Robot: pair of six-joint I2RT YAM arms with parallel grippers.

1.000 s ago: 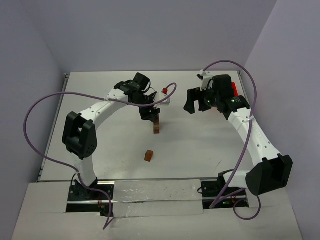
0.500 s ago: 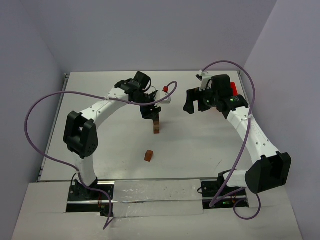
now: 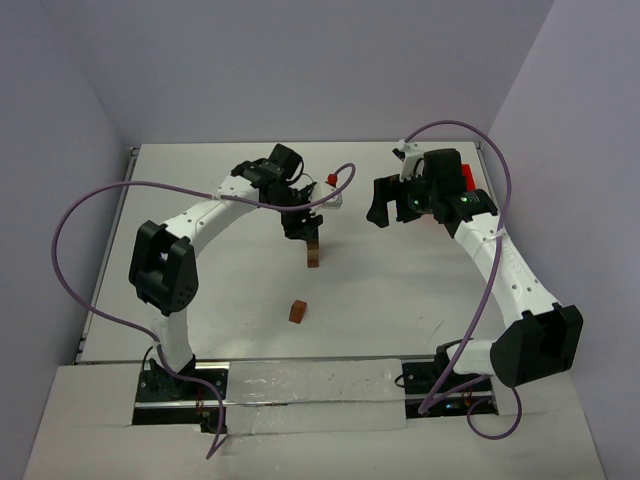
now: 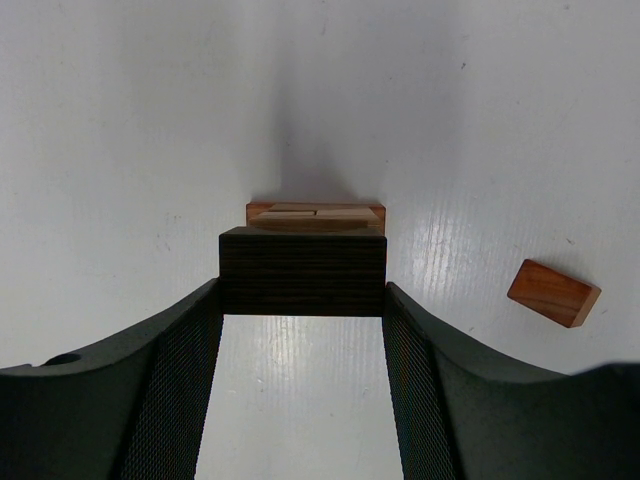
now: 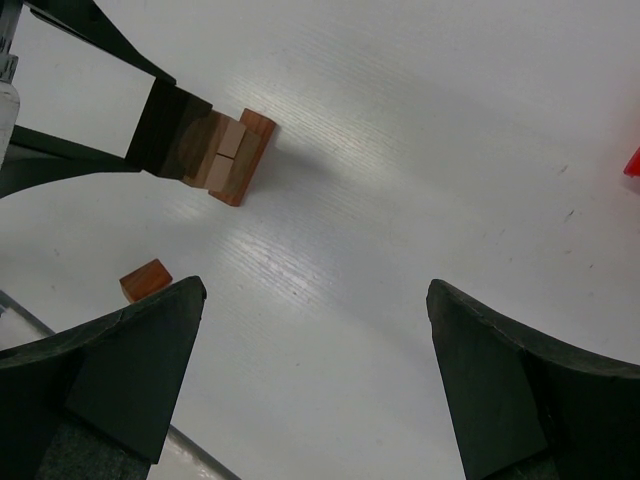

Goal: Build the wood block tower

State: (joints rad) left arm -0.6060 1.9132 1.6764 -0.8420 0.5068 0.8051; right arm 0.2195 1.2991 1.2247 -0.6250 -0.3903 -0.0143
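The tower [image 3: 314, 254] is a narrow stack of tan and reddish wood blocks in the middle of the table, also seen in the right wrist view as the tower [image 5: 238, 155]. My left gripper [image 3: 302, 226] is shut on a dark brown block [image 4: 302, 272] directly over the tower's top [image 4: 315, 216]. Whether the dark block rests on the stack or hangs just above it I cannot tell. A loose reddish block [image 3: 298, 311] lies on the table nearer the arm bases. My right gripper [image 3: 394, 207] hovers wide open and empty to the right of the tower.
A red plastic bin [image 3: 467, 179] stands at the back right, partly behind the right arm. A small red piece [image 3: 329, 181] shows behind the left gripper. Purple cables loop over both arms. The table's edges lie close to the left and back.
The left gripper with the dark block has shifted slightly up over the tower. The right arm has barely moved and its jaws stay wide.
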